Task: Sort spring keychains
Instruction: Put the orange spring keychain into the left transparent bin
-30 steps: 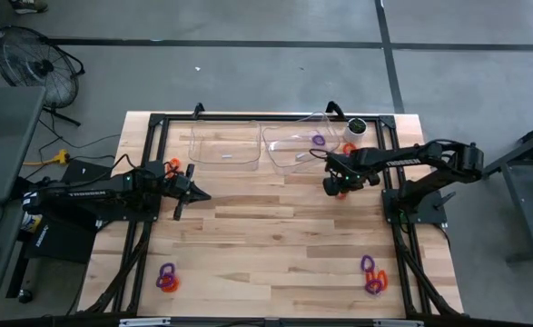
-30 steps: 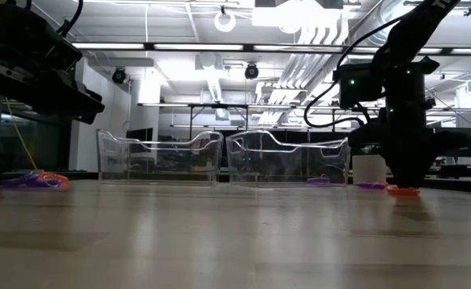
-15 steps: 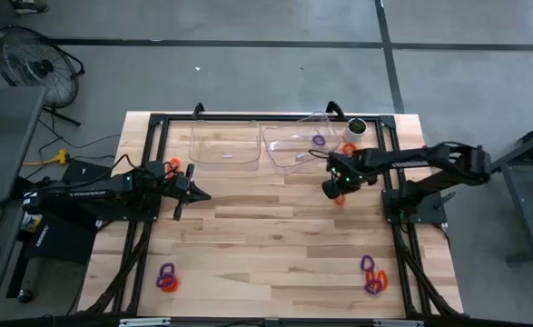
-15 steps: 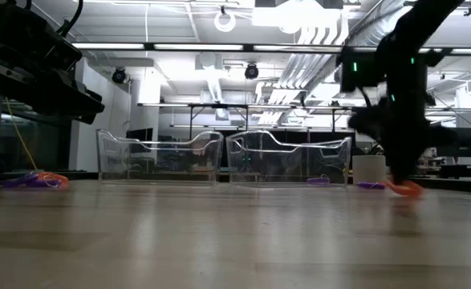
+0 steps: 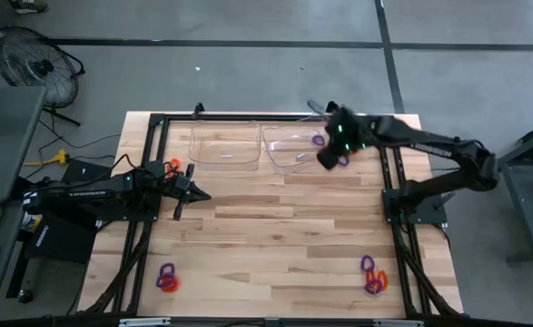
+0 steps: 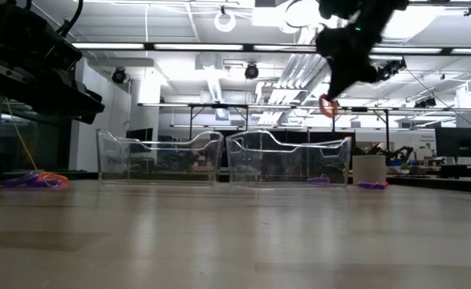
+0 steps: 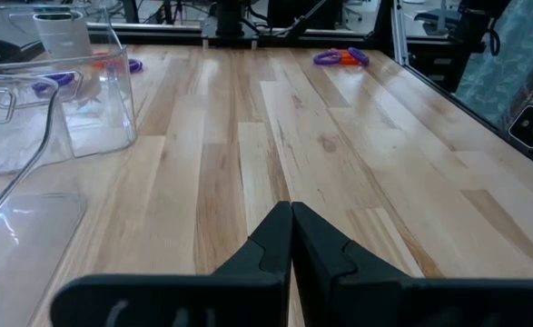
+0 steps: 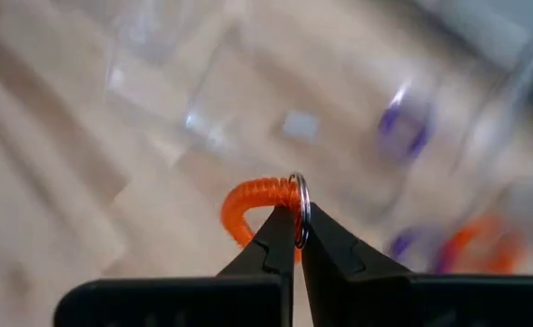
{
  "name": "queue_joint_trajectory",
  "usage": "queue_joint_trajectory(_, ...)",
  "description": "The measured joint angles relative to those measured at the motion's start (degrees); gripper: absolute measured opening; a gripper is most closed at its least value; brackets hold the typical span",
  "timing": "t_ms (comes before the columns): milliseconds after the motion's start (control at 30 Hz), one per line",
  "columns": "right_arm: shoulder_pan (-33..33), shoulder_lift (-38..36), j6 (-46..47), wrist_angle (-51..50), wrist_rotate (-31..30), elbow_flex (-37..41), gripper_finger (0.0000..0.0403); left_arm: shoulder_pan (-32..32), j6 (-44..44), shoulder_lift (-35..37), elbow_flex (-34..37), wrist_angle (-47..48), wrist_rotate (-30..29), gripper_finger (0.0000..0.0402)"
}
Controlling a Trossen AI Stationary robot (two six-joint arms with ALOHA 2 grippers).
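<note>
My right gripper is raised above the right clear bin and is shut on an orange spring keychain. A purple keychain lies in that bin and another purple keychain lies on the table beside it. Mixed orange and purple keychains lie in clusters at the near left and near right. An orange keychain lies by my left arm. My left gripper is shut, holds nothing and hovers left of the table's middle. My right gripper pinches the orange keychain between its two fingertips, at the metal ring on the end of the coil. The coil arcs out beyond the fingertips. The keychain is lifted clear, high above the table.
Two clear bins stand side by side at the far edge, the left one next to the right one. A white cup with a dark top stands at the far right corner. A black frame rail edges the table. Bare wood fills the middle.
My right gripper has risen from the table with the orange keychain and swung toward the far edge and slightly left, ending above the right bin. The keychain, which lay on the wood under the fingers, is now lifted clear.
</note>
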State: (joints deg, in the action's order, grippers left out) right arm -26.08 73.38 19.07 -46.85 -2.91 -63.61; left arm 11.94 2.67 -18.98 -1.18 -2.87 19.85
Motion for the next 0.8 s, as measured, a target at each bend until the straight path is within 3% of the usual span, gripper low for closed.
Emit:
queue_joint_trajectory(133, -4.20, 8.59, -13.41, 3.76, -0.40, -10.77, 0.0001, 0.00, -0.01, 0.00, -0.01, 0.01, -0.01, 0.0001)
queue_joint_trajectory(467, -5.01, 32.41, -31.88, 4.33, 9.81, -36.05, 0.0000, 0.00, 0.00, -0.02, -0.01, 0.01, -0.01, 0.0001)
queue_joint_trajectory(800, -1.99, 45.77, -44.39, 0.74, 14.47, -49.44, 0.0000, 0.01, -0.01, -0.02, -0.01, 0.00, 0.00, 0.0001)
